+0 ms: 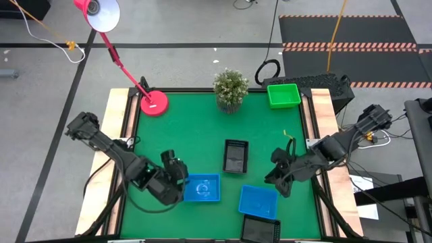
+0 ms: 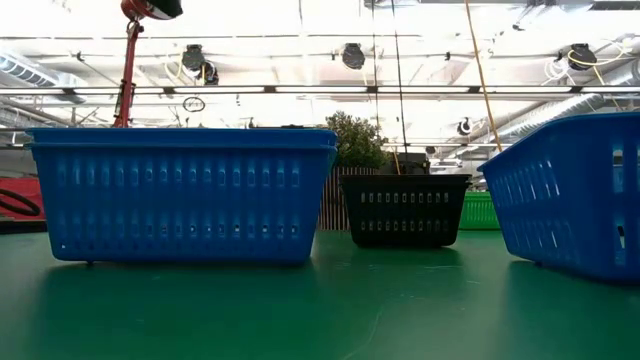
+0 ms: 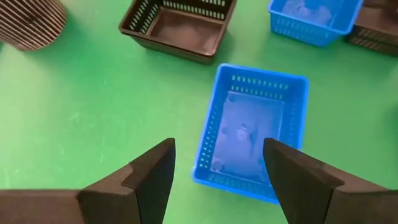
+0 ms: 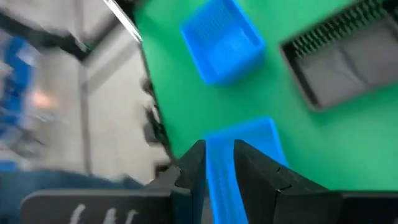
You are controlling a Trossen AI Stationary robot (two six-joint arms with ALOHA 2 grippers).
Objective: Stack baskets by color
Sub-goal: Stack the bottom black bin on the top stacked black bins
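Two blue baskets stand on the green table. One (image 1: 202, 187) (image 3: 252, 134) lies just below and ahead of my left gripper (image 1: 179, 170) (image 3: 217, 155), which hovers open above its left end and touches nothing. My right gripper (image 1: 278, 182) (image 4: 219, 149) hovers part open over the other blue basket (image 1: 258, 201) (image 2: 580, 190). A black basket (image 1: 235, 156) (image 2: 403, 210) rests on its base mid-table. A second black one (image 1: 260, 229) sits at the near edge. A green basket (image 1: 283, 95) stands at the far right. My right gripper holds nothing between its two fingers, well above the blue basket. The fingers slant down from the table's right side. The basket stands on the table.
A potted plant (image 1: 230, 88) stands at the far edge, and a red lamp base (image 1: 154, 103) at the far left. Bare green mat lies between the lamp base and the left blue basket.
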